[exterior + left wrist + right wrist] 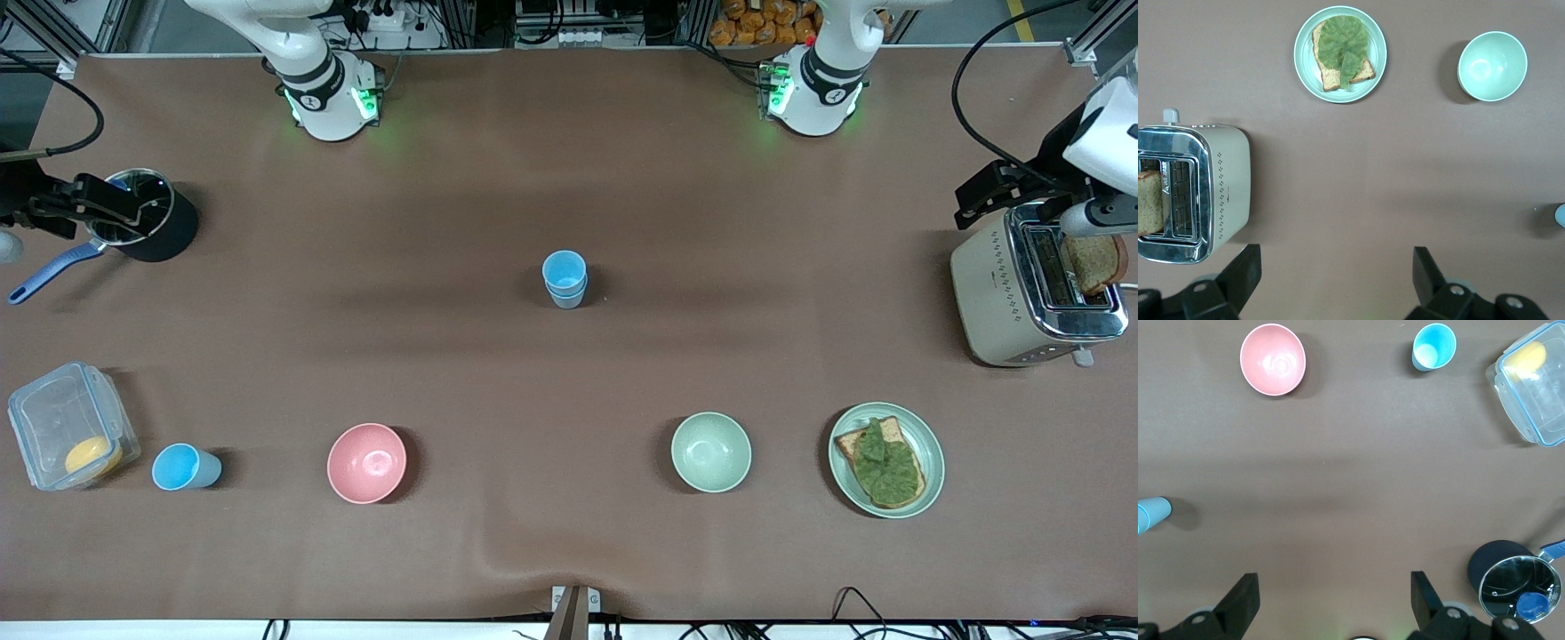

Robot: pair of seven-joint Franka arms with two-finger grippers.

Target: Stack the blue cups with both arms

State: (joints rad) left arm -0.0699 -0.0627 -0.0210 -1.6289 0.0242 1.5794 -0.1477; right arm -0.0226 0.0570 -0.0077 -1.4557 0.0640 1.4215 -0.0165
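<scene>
I read this as the point where one stack is made and one cup is left out. At mid-tabletop (569, 178) stands the stacked pair of blue cups (564, 278), one nested in the other, upright, with nothing touching it. I will place everything else from that stack.

The third blue cup (184, 468) stands well apart from the stack, nearer the front camera and toward the right arm's end, between the pink bowl (366, 462) and the clear lidded box (71, 425). It looks upright with its mouth open upward, as the right wrist view also suggests.

The right pincer (1335, 603) hangs over the black pot (149, 222), well away from the stack toward the right arm's end; its fingers stand wide apart and hold nothing. The left pincer (1338, 277) hangs beside the toaster (1031, 293), well away from the stack toward the left arm's end, likewise spread and empty.

My judgement: the next move falls to the right arm, since the lone cup sits at its end. It calls for a descent over that cup's rim, a grip on the wall, then a carry to the stack and a straight drop into the upper cup. The pink bowl just beside the route needs a clear margin. The left arm waits.
</scene>
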